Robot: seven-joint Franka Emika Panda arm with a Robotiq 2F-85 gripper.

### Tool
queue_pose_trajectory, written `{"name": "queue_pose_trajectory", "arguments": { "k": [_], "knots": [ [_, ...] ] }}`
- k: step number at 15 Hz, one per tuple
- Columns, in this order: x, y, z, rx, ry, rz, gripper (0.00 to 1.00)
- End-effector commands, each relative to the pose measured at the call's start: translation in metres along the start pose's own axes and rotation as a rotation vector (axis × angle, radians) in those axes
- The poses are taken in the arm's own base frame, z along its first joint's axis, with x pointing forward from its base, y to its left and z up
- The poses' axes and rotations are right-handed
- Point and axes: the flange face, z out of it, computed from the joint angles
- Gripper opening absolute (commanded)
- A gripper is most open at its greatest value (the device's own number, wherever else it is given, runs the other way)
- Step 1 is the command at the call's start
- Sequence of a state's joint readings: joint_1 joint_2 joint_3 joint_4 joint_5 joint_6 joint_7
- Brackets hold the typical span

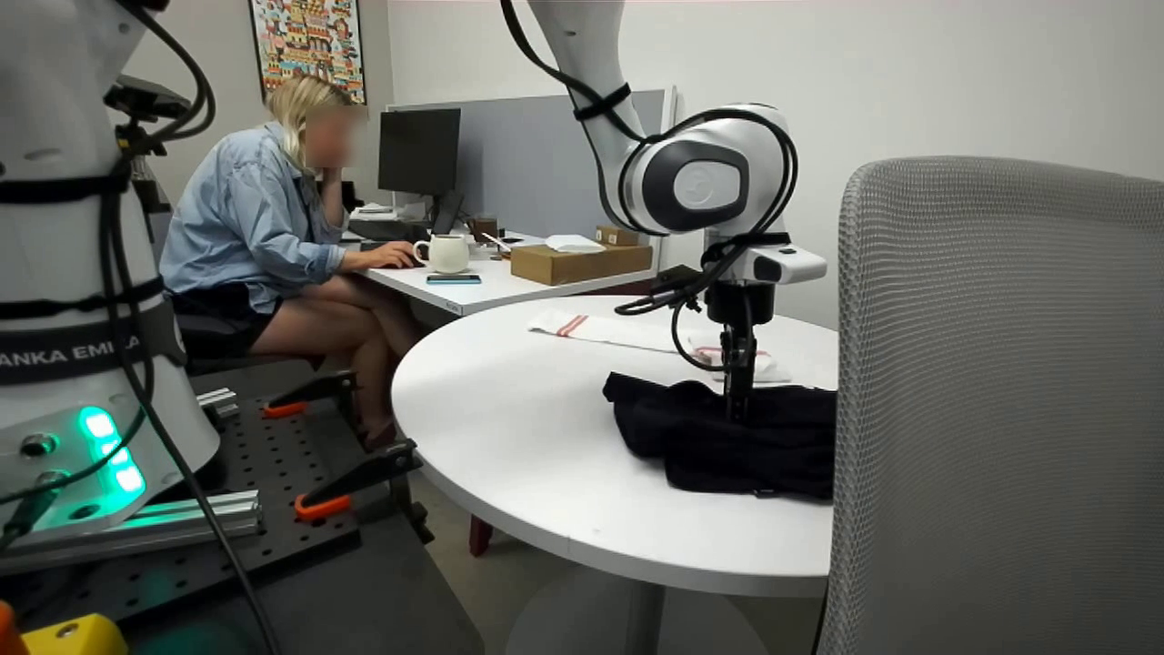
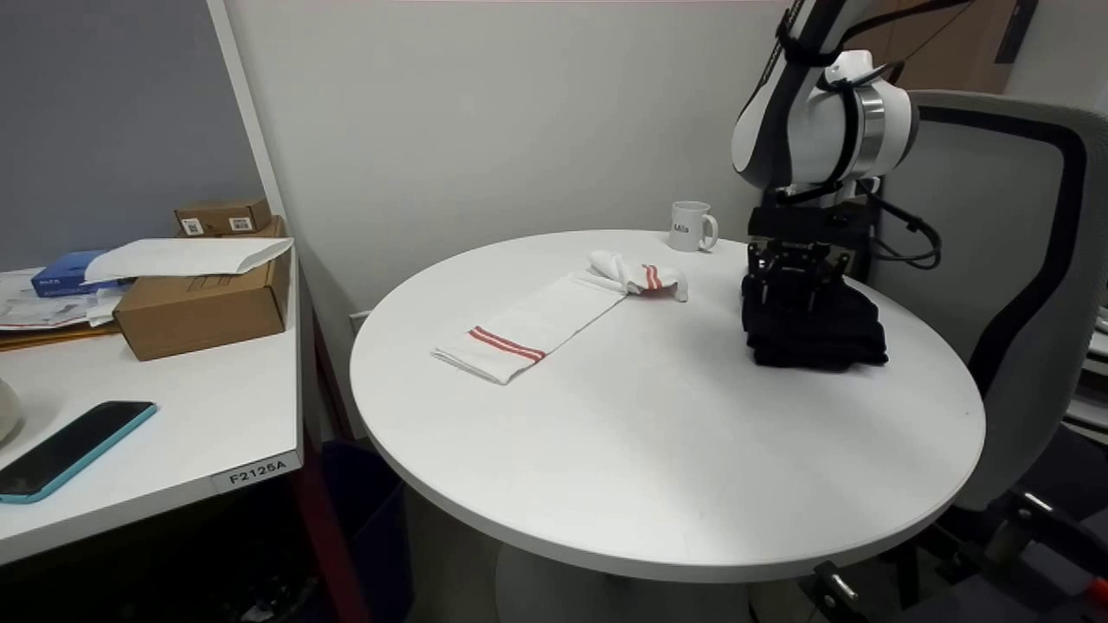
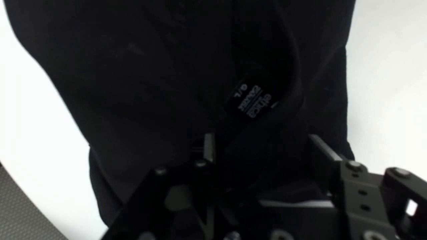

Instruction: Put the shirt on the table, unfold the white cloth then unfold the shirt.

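The black shirt (image 1: 718,455) lies bunched and folded on the white round table (image 2: 606,484), towards the chair. In the wrist view the shirt (image 3: 140,86) fills most of the picture, and its neck label (image 3: 252,100) shows. My gripper (image 3: 261,136) points down onto the fabric, fingers apart, with shirt cloth beneath and between them. No firm pinch on it shows. In an exterior view the gripper's tips (image 1: 737,414) reach down to the shirt. The white cloth (image 2: 545,320) with red stripes is stretched long and narrow on the table, its far end crumpled.
A white mug (image 2: 691,227) stands near the table's far edge. A grey mesh chair (image 1: 991,409) is close beside the shirt and hides part of it in an exterior view. A desk (image 2: 173,415) with a cardboard box (image 2: 208,307) adjoins the table; a person (image 1: 245,200) sits there.
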State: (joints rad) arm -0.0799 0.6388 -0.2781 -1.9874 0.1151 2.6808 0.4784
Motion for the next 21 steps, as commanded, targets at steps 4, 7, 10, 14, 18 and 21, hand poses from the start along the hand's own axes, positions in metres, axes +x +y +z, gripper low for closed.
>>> {"name": "queue_pose_trajectory", "arguments": {
  "k": [4,7,10,14,18,21],
  "knots": [
    [0.001,-0.016,-0.027,0.020,0.039,-0.022,0.15],
    [0.000,-0.021,-0.058,0.064,0.064,-0.044,0.00],
    [0.006,-0.023,-0.105,0.120,0.110,-0.063,0.01],
    [0.020,-0.020,-0.177,0.192,0.202,-0.078,0.01],
    [0.031,-0.015,-0.238,0.252,0.275,-0.099,0.01],
    [0.034,-0.013,-0.273,0.289,0.298,-0.154,0.01]
  ]
}}
